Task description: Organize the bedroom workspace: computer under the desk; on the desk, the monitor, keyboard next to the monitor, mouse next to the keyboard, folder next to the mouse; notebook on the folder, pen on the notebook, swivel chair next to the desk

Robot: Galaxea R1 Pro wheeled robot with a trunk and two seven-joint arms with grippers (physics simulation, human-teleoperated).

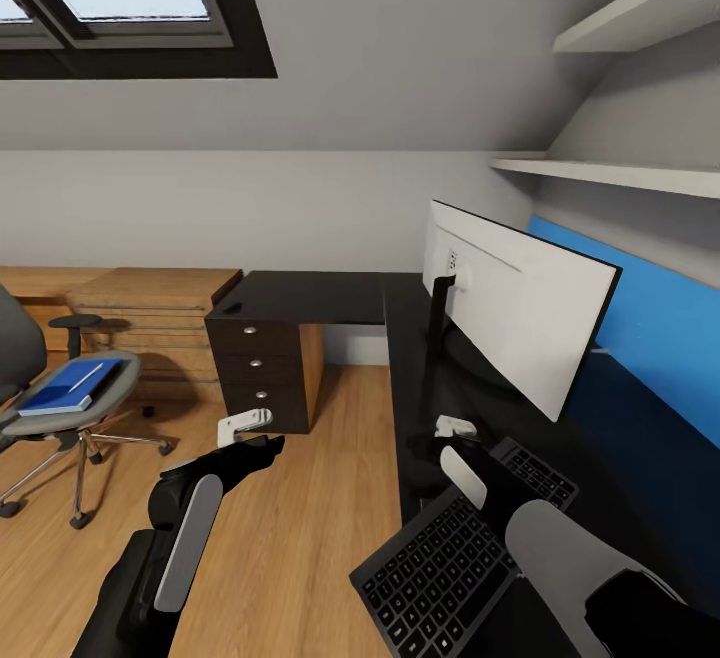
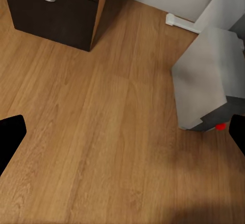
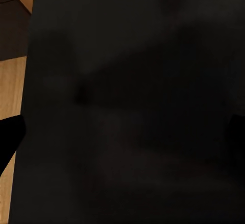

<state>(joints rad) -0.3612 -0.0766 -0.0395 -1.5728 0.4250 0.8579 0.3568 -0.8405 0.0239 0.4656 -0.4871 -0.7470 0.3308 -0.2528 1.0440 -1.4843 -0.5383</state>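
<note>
on the desk (image 1: 330,296), monitor (image 1: 525,313) and keyboard (image 1: 450,563), left tool (image 2: 122,142) spread empty over floor, right tool's (image 1: 455,428) grip possibly unclear

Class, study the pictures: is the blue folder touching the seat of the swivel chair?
Touching. The head view shows the blue folder lying flat on the grey seat of the swivel chair, with no gap beneath it.

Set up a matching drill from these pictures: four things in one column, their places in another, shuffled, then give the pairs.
Things:
1. monitor
2. keyboard
3. folder
4. left claw

Places:
A. on the swivel chair seat
B. over the wooden floor
C. standing on the desk
D. flat at the desk's near end

Pairs: 1-C, 2-D, 3-A, 4-B
</note>
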